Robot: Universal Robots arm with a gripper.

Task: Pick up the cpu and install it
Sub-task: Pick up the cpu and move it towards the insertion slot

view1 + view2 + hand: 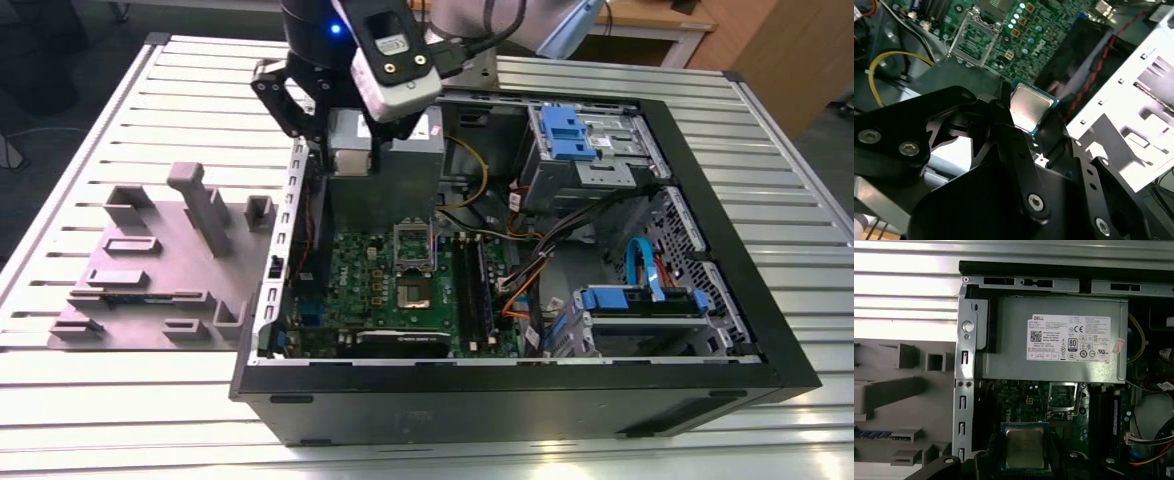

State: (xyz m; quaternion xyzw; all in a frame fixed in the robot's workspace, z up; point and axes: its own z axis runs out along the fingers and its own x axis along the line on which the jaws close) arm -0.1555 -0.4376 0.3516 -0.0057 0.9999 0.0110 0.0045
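1. The cpu (1025, 447) is a small flat square chip with a shiny grey top and a thin pale rim. It sits up in the air, in the gripper (306, 118), not on anything.
2. In the second wrist view the cpu (1030, 107) is tilted a little, and its top catches the light.
3. The black fingers (1009, 135) are squeezed on the edges of the cpu, one on each side.
4. Under the cpu lies the green board (1019, 400) of the computer.
5. The socket (1063, 400), a dark square with a metal frame, is on that board. It is near the cpu but not touching it, and its frame stands open in the exterior view.
6. A big grey box (1054, 340) with a white label sits next to the green board, past the socket.
7. A yellow cable (884, 65) loops beside the board.
8. All of this is inside a black computer case (534, 385) that lies open on its side.
9. In the exterior view the gripper hangs over the far part of the case, close to the case wall on the exterior view's left.
10. A grey tray with blocks (147, 270) lies just outside that wall.
11. The case and the tray rest on a metal table (120, 410) with long grooves.
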